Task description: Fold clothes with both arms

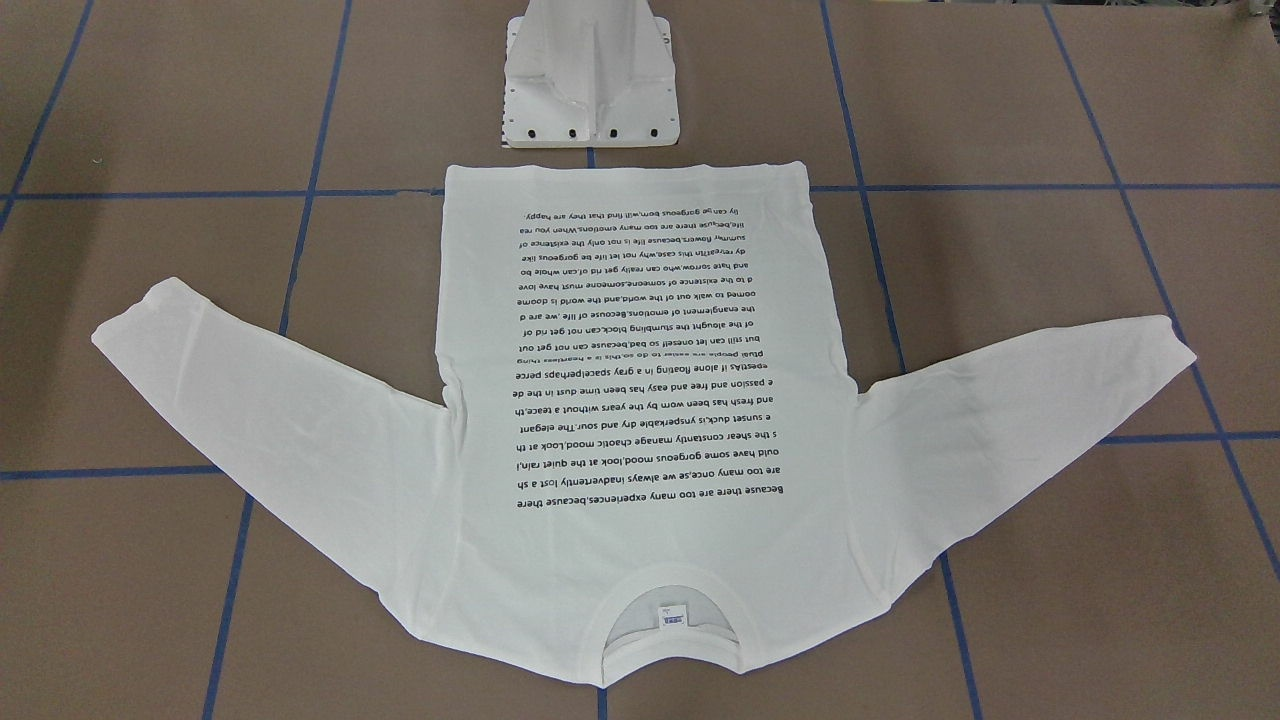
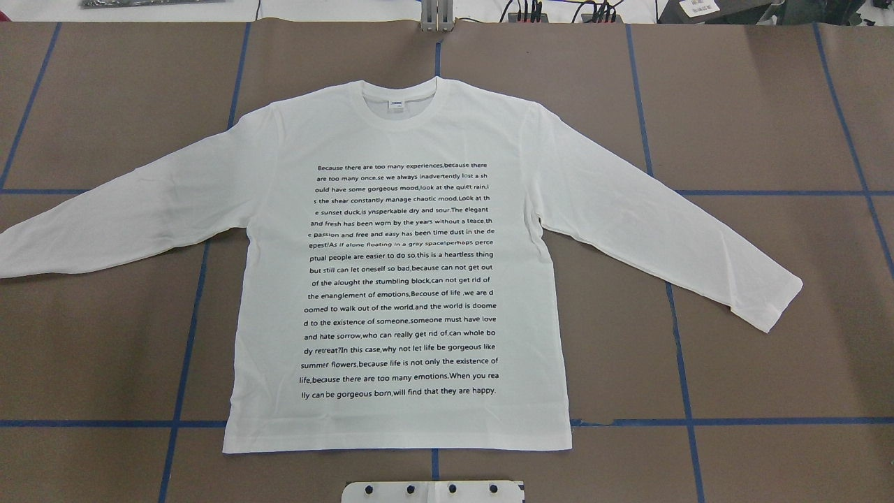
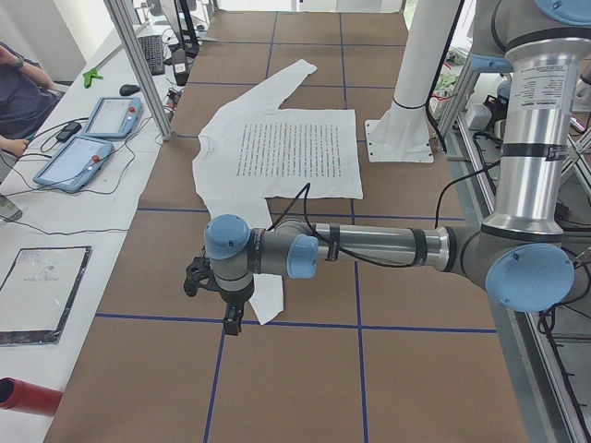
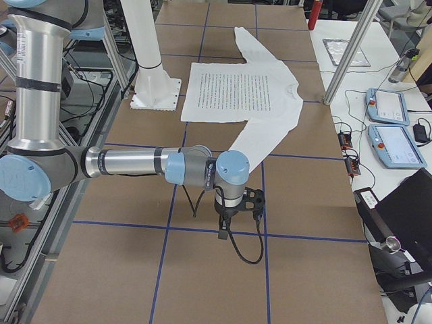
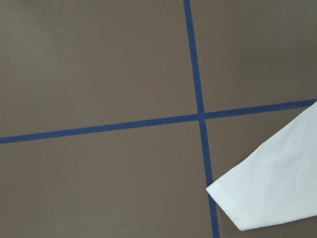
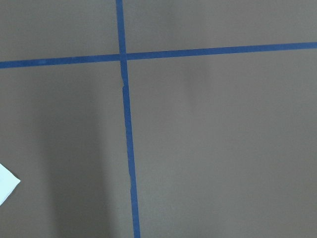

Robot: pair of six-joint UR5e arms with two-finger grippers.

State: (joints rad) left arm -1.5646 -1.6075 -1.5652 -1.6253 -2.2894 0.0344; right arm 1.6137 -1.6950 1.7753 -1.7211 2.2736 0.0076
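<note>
The white long-sleeved shirt (image 2: 398, 279) lies flat on the brown table, text side up, with both sleeves spread out. Its neck with the small label (image 1: 671, 617) points away from the robot. It also shows in both side views (image 3: 295, 148) (image 4: 236, 91). My left gripper (image 3: 211, 281) hovers over the end of the near sleeve in the exterior left view; I cannot tell whether it is open. The left wrist view shows that cuff (image 5: 267, 193). My right gripper (image 4: 246, 201) hovers past the other sleeve's end; I cannot tell its state. The right wrist view shows only a white corner (image 6: 6, 181).
The white pedestal base (image 1: 592, 90) stands just behind the shirt's hem. Blue tape lines (image 2: 674, 349) grid the table. Two teach pendants (image 3: 92, 138) and an operator's arm (image 3: 18, 88) are on the side bench beyond the table's far edge.
</note>
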